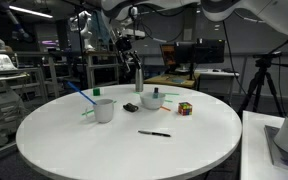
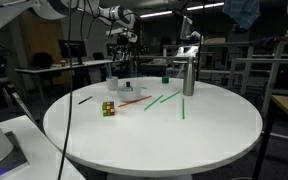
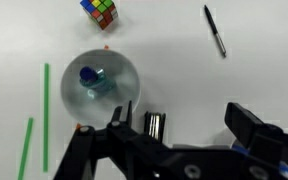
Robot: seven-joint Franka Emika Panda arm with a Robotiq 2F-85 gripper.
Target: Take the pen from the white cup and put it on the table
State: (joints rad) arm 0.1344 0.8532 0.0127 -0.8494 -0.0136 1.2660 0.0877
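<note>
Tabletop: large, round, smooth white tabletop, seen in both exterior views.
Pen: thin, straight black pen lies flat on the bare tabletop. It is out of the cup, well apart from it, at about 4 o'clock.
White cup: small, plain white cylindrical cup stands upright. A light-blue stick leans out of it toward 10 o'clock.
Bowl: wide, round white bowl with a small teal, blue-capped bottle in it. A multicoloured puzzle cube sits near it at 3 o'clock.
Gripper: black robot gripper enters from the bottom of the wrist view, above the tabletop. Its fingers are spread wide and hold nothing.
Wrist view: green sticks lie at 9 o'clock.
</note>
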